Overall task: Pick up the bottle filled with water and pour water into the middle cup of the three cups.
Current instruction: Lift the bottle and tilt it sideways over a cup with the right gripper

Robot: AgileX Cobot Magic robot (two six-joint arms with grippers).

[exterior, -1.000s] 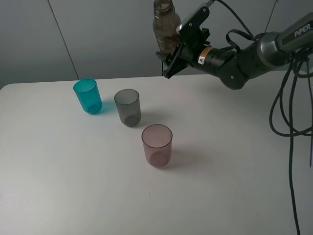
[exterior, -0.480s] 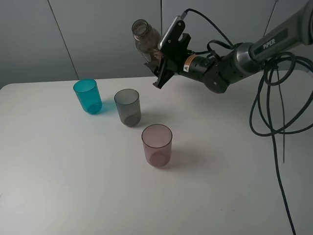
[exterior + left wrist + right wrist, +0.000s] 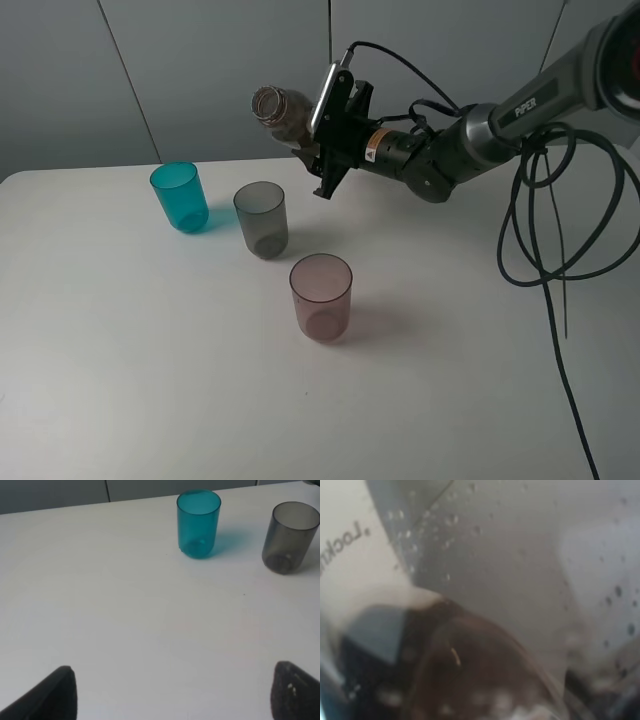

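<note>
The white table [image 3: 150,380] fills the scene. Above its far side my right fingers [image 3: 332,160] pinch the bottle [image 3: 283,110], tipped nearly flat, mouth leftward. Nearer stand the teal cup [image 3: 180,197], grey middle cup [image 3: 262,218], pink cup [image 3: 321,296]. My left fingers [image 3: 55,695] are spread.

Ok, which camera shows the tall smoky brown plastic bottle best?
The exterior high view: the tall smoky brown plastic bottle shows mouth and body, tipped nearly sideways in the right pincer. The right wrist view gives only a blurred close-up of it; the left wrist view misses it.
</note>
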